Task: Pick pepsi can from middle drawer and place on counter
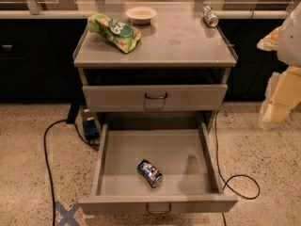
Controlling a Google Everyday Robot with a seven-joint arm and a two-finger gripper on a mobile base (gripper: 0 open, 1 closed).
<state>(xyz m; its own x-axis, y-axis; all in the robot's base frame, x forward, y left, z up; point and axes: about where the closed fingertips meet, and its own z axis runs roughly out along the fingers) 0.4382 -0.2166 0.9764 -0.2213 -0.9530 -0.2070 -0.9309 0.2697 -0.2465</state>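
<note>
Evidently the pincer (281, 95) is held high at the right edge of the view, beside the cabinet and well apart from the open drawer. It is released, not clenched.

The reach down to the can is judged to be the step in hand, and it is not yet begun. Down and to the left of the pincer, the middle drawer (127, 147) stands pulled out. The pepsi can (149, 173) is seen lying on its side on the drawer floor, near the front panel and about midway between the side walls, with its axis set diagonally.

For a sound grasp, the pincer should be brought over the can from above and turned so that it closes across the round body rather than along its length. It should then be lowered clear of the front panel. Rolling is to be expected if the can is touched on one side only.

The closed drawer (155, 97) above must be cleared on the lift. On the counter (183, 44), bare room is seen between a green bag (114, 31), a bowl (141, 14) and a silver can (210, 16), and that patch is suggested for the placing.
</note>
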